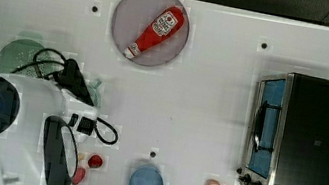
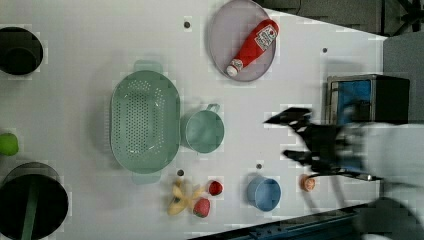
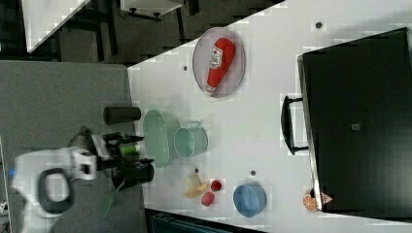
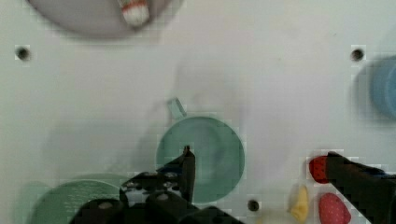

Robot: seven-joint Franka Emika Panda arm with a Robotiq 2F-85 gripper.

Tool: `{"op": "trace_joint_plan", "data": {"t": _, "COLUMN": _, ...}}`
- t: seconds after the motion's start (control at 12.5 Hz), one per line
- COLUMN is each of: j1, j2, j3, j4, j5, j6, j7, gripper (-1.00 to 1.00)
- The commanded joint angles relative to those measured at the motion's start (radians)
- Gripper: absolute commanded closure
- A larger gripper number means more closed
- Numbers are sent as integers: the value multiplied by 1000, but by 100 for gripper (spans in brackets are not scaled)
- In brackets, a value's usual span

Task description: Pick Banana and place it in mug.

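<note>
The banana (image 2: pixel 182 197), a small pale yellow piece with splayed lobes, lies on the white table near the front edge, beside two red berries (image 2: pixel 215 188). It also shows in the right view (image 3: pixel 194 187) and the wrist view (image 4: pixel 301 205). The mint-green mug (image 2: pixel 202 131) stands upright and empty next to the green basket, apart from the banana. My gripper (image 4: pixel 261 161) hangs well above the table, open, with nothing between its fingers. In the wrist view one finger (image 4: pixel 187 163) overlaps the mug (image 4: pixel 205 154), and the other lies over the berries.
A green perforated basket (image 2: pixel 145 122) touches the mug's side. A blue bowl (image 2: pixel 263 193) and an orange slice (image 2: pixel 308 183) sit along the front edge. A ketchup bottle (image 1: pixel 157 30) lies on a grey plate (image 1: pixel 128 10). A toaster oven (image 1: pixel 311 142) stands at the top view's right.
</note>
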Motion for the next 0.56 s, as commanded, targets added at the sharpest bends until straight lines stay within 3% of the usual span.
{"op": "trace_joint_plan", "data": {"t": 0.08, "j1": -50, "j2": -55, "j3": -123, "j4": 79, "j5": 17, "j6": -120, "j7": -168, "gripper": -100}}
{"op": "trace_joint_plan", "data": {"t": 0.56, "j1": -57, "j2": -76, "j3": -385, "j4": 285, "j5": 3, "j6": -343, "j7": -399, "gripper": -100}}
